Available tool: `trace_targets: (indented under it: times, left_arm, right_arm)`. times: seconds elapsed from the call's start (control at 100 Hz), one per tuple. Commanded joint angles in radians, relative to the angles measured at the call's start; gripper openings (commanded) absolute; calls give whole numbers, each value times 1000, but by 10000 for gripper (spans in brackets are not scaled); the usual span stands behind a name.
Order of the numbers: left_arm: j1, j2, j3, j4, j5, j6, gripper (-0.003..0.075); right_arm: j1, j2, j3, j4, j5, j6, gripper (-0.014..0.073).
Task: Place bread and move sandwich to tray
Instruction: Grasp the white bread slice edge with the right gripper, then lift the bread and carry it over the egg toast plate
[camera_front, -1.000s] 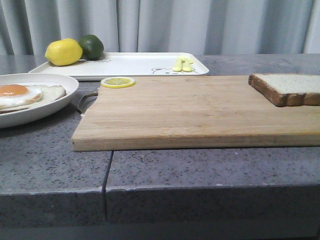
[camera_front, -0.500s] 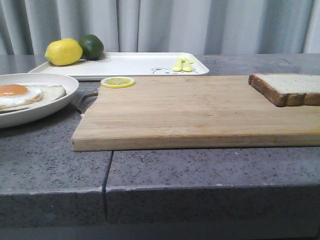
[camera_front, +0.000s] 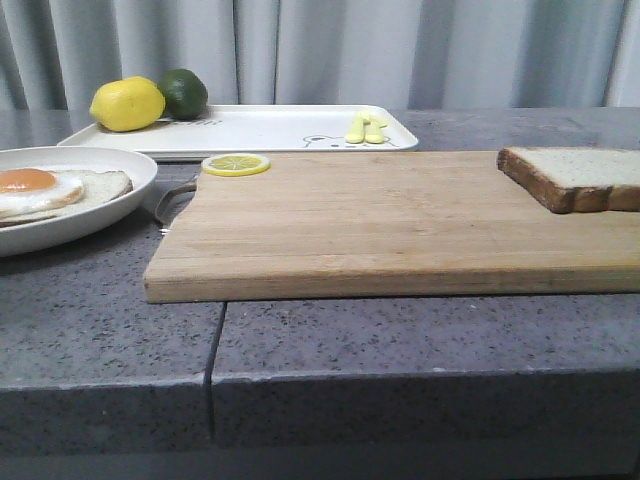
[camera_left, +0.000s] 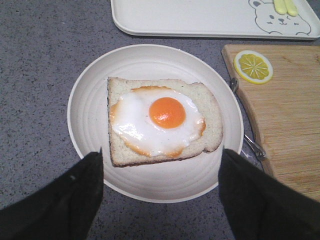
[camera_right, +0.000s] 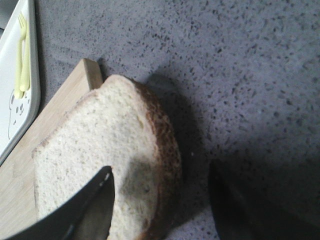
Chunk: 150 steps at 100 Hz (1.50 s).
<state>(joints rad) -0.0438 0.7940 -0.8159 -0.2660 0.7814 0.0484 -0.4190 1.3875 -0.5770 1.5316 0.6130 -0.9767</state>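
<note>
Bread lies on the far right end of the board, and our right wrist view shows its crusted edge hanging past the board's end over the grey surface. Our right tool hovers just above that slice with its dark fingers spread apart, one over the crumb, the other over the surface beyond the crust; it grips nothing.

We see the sandwich at the left: a slice with a fried egg on top, sitting in the middle of the plate. Our left tool hangs over the plate's near rim, released, its two fingers wide apart on either side of the slice and touching neither.

Behind the plate and board lies the tray, with a lemon and a lime at its left end and a small yellow fork set by the bear drawing at its right. We see a lemon slice resting on the board's back left corner, and a metal handle between board and plate.
</note>
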Motion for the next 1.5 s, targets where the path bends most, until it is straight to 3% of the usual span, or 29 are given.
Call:
trace_targets:
  times: [0.0,0.61,1.12,1.29,1.42,1.49]
  left_arm:
    - [1,-1,-36,-16,-60,3,459]
    - [1,-1,-36,-16,-60,3,459]
    - [1,-1,-36,-16,-60,3,459]
    - [1,-1,-36,-16,-60,3,459]
    - [1,-1,-36,-16,-60,3,459]
    - [1,-1,-36,-16,-60,3,459]
  right_arm:
    - [-10,-14,-29,41,44,-21,432]
    - [-5,12,-36,51,82,-24,432]
    - [73,107,-90,69,103,-24,413]
    - [73,122,-90,69,103,-24,239]
    - [73,123,-90,69,103,-24,4]
    - [73,123,-90,69,104,-24,-72]
